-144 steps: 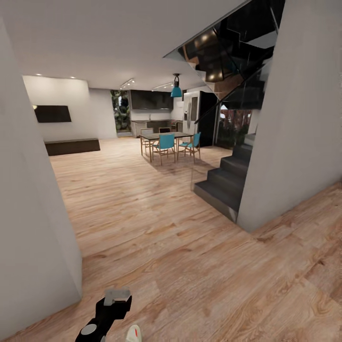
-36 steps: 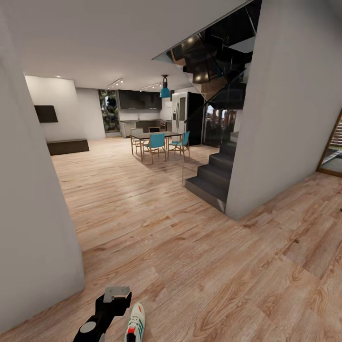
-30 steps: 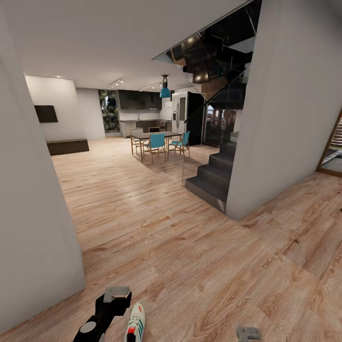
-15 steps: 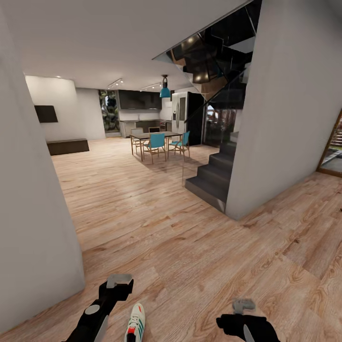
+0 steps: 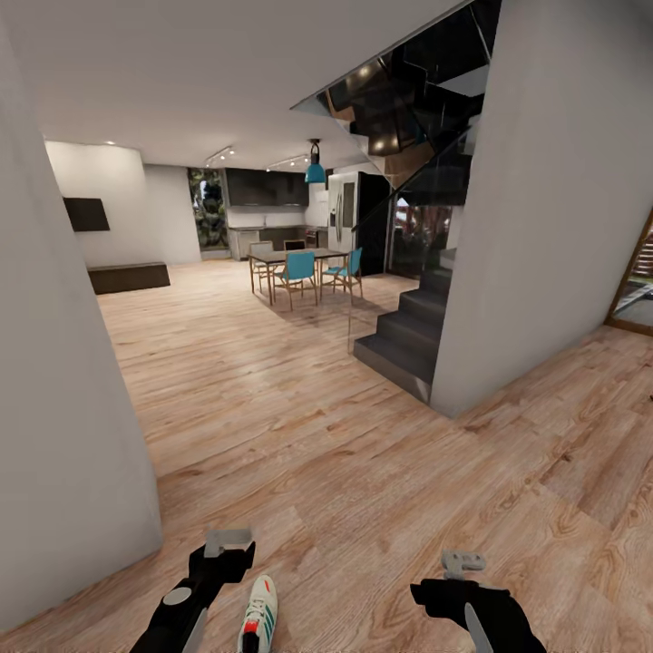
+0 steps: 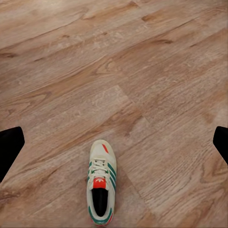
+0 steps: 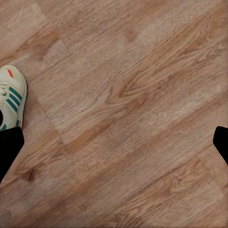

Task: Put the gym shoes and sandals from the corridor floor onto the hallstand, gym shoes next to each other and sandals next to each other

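Gym shoe (image 5: 258, 617): one lies flat on the corridor floor (image 5: 363, 472), just beside the left claw.
Left claw (image 5: 227, 541): hovers above the floor, fingers spread wide, empty.
Right claw (image 5: 462, 562): raised, spread wide, empty.

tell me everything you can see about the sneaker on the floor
The gym shoe is a cream-white lace-up sneaker with green side stripes, a red tongue label, a small red mark on the toe and a dark opening. It stands upright on its sole on the wood-plank corridor floor, alone, touching nothing else. In the head view it lies nearer the left gripper, which hangs above it, not gripping.
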You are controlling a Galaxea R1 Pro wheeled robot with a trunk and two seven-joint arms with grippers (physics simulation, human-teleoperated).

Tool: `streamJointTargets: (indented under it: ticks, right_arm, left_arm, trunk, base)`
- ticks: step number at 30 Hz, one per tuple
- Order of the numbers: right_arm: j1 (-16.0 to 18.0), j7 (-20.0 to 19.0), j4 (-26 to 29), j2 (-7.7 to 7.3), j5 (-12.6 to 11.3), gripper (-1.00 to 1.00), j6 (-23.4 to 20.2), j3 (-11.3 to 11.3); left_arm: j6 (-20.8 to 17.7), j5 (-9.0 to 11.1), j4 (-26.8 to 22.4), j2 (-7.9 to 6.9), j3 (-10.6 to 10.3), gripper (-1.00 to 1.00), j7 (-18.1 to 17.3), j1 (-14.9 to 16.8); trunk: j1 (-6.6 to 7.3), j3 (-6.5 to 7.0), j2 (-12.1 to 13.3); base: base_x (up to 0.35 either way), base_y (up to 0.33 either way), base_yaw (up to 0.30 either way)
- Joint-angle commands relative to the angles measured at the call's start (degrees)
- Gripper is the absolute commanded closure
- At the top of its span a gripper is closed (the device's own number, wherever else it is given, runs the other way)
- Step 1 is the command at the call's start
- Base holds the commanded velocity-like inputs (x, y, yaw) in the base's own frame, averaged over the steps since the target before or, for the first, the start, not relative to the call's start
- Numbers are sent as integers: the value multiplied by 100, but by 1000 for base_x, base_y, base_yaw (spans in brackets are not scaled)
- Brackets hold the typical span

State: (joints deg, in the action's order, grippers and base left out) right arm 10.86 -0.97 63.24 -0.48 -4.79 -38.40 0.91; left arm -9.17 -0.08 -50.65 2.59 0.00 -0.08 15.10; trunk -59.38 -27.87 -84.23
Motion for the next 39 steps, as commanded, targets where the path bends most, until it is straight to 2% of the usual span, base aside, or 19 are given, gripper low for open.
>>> streamJointTargets:
  ticks: [1,5,9,15,20,23,28,31,36,39]
  right_arm:
    - [3,17,12,-5,-48,-100,-24,8]
    - [3,18,19,0,-48,-100,-22,2]
    - [2,21,20,2,-48,-100,-23,1]
    - [2,54,16,22,-8,-100,-52,-4]
    - [5,60,38,35,-20,-100,-168,-3]
    - [11,61,343,39,-33,-100,-250,-5]
    - [12,62,565,38,-39,-100,-304,-10]
    - [12,62,617,34,-39,-100,-317,-4]
    - [13,62,660,26,-39,-100,-324,12]
    - [13,62,666,23,-39,-100,-325,18]
  left_arm:
    - [-30,-1,-1,-1,0,-100,-3,2]
    - [7,-3,171,2,3,-100,-1,2]
    - [243,-13,467,-2,7,-100,-1,2]
    - [457,-27,541,-16,15,-100,-1,19]
    - [497,-45,560,-33,17,-100,-1,227]
    - [505,-45,592,-38,14,-100,-1,446]
    - [522,-45,705,-27,10,-100,-1,519]
    - [645,-45,830,-21,6,-100,-1,530]
    - [1219,-43,1306,-17,6,-100,-1,537]
    - [1352,-44,1429,-20,7,-100,-1,537]
  trunk:
    - [-22,-34,-45]
    - [-110,-143,-206]
    - [-198,-252,-366]
    - [-330,-417,-607]
    - [-440,-554,-807]
    - [-506,-636,-928]
    - [-615,-773,-1128]
    - [-681,-855,-1249]
    - [-791,-992,-1449]
    - [-857,-1074,-1569]
  base:
    - [0,0,0]
    - [0,0,0]
    - [0,0,0]
    - [0,0,0]
    - [0,0,0]
    - [0,0,0]
    - [0,0,0]
    - [0,0,0]
    - [0,0,0]
    - [0,0,0]
